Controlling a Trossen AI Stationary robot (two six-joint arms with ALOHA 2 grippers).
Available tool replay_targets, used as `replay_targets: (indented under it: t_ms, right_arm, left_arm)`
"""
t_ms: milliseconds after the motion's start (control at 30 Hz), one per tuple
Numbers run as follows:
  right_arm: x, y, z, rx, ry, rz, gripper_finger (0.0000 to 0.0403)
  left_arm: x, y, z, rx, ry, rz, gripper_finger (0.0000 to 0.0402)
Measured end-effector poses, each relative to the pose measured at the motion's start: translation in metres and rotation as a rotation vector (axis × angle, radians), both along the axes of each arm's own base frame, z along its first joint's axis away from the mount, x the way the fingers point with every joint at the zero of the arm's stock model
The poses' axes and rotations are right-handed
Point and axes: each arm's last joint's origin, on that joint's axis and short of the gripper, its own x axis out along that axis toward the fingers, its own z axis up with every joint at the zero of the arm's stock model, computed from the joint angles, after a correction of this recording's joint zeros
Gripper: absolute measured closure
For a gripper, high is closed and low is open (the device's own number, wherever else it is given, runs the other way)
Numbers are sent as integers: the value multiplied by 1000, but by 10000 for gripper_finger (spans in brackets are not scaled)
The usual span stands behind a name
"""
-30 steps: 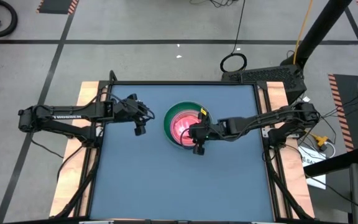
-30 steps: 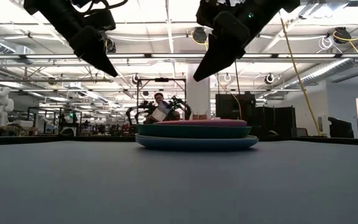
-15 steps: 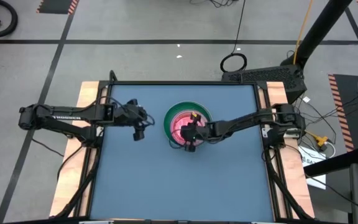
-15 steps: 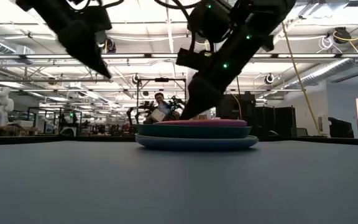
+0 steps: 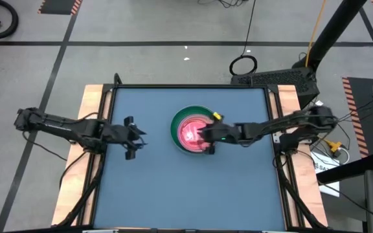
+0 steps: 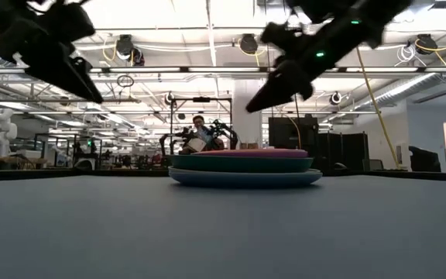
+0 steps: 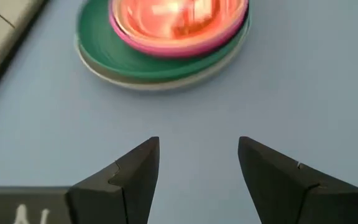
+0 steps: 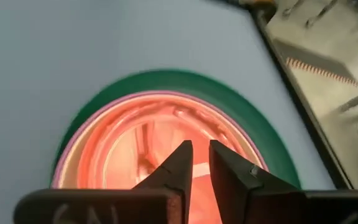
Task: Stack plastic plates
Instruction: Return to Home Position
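Plastic plates [image 5: 185,133]: found as one stack near the middle of the blue table top [image 5: 186,188], slightly toward the far edge. A translucent pink plate [image 8: 135,149] sits on top. A purple rim shows just outside it, then a wide dark green plate [image 7: 104,59]. The low view shows a bluish plate [image 6: 245,178] at the bottom. The stack looks level, though the pink plate sits off centre on the green one, and no loose plate is seen elsewhere on the table.

Right gripper [image 8: 199,149]: fingers drawn almost together with only a thin gap, holding nothing. It hangs over the near-right part of the stack, and in the low view it is raised clear of the top plate.

Left gripper [image 7: 197,162]: fingers partly open, empty, over bare table to the left of the stack and apart from it.

Risk, as judged: stacking appears complete, so the hazard lies in withdrawal. If the right arm dips while pulling away, a fingertip could catch the top plate's lip and slide it further off centre. The smooth, light upper plates would shift easily. The left arm presents little hazard.
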Motion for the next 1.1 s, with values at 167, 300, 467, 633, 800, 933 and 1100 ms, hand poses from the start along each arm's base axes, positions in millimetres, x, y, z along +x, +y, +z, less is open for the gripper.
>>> replay_targets:
  t_ms: [167, 300, 467, 633, 800, 933, 1100]
  right_arm:
    - [-47, -2, -2, 7, -168, 2, 368]
    - [-79, -3, 0, 11, -280, 1, 371]
    - [-114, -4, -4, 34, -390, -7, 371]
    - [-142, -5, -7, 45, -484, -12, 371]
    - [-163, -7, -12, 53, -572, -56, 371]
    - [-174, -8, -30, 87, -586, -82, 371]
    - [-179, -8, -28, 177, -674, -104, 371]
  left_arm:
    - [-22, 2, 7, 4, -214, -17, 177]
    - [-35, 4, 10, 29, -385, -40, 177]
    - [-45, 6, -1, 35, -471, -44, 177]
    - [-50, 7, -13, 26, -510, -31, 177]
    - [-51, 10, -21, 18, -521, -1, 177]
    - [-50, 12, -27, 25, -503, 23, 177]
    - [-50, 16, -27, 23, -507, 67, 177]
